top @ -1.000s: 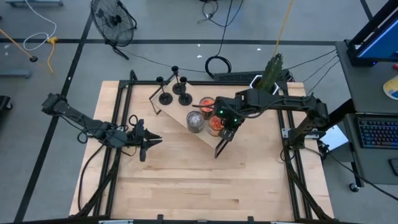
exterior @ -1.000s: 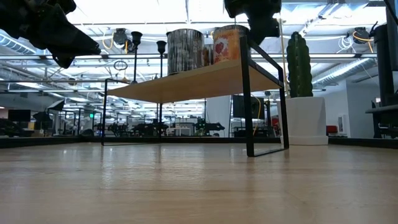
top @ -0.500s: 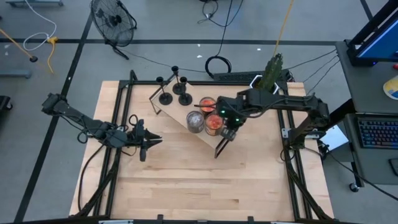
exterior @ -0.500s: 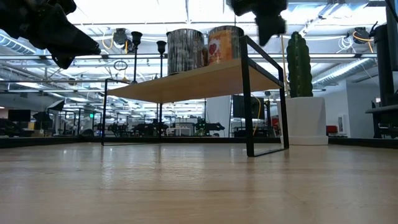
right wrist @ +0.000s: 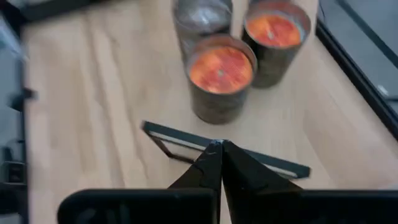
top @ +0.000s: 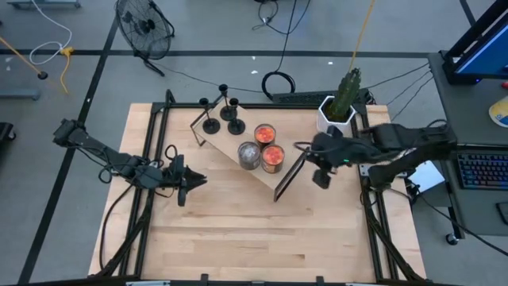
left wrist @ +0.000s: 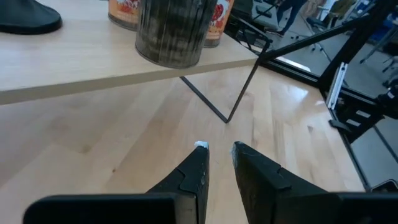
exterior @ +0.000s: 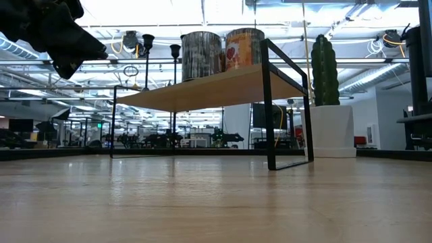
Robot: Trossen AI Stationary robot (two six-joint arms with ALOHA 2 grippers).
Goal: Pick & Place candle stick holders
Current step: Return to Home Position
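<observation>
Three black candle stick holders stand on their disc bases at the far left end of a low wooden shelf. Two of their stems and cups show in the low view, and one base shows in the left wrist view. My right gripper is shut and empty above the table, just right of the shelf's near right leg. My left gripper hovers left of the shelf with a narrow gap between its fingers, holding nothing.
Three candle jars stand on the shelf's right half; two have orange tops. A cactus in a white pot stands at the table's far right. Bare table lies in front of the shelf toward the near edge.
My right gripper has drawn back from above the orange candle jar toward the table's right edge and has left the low view. The jar has shifted slightly and stands on the shelf.
</observation>
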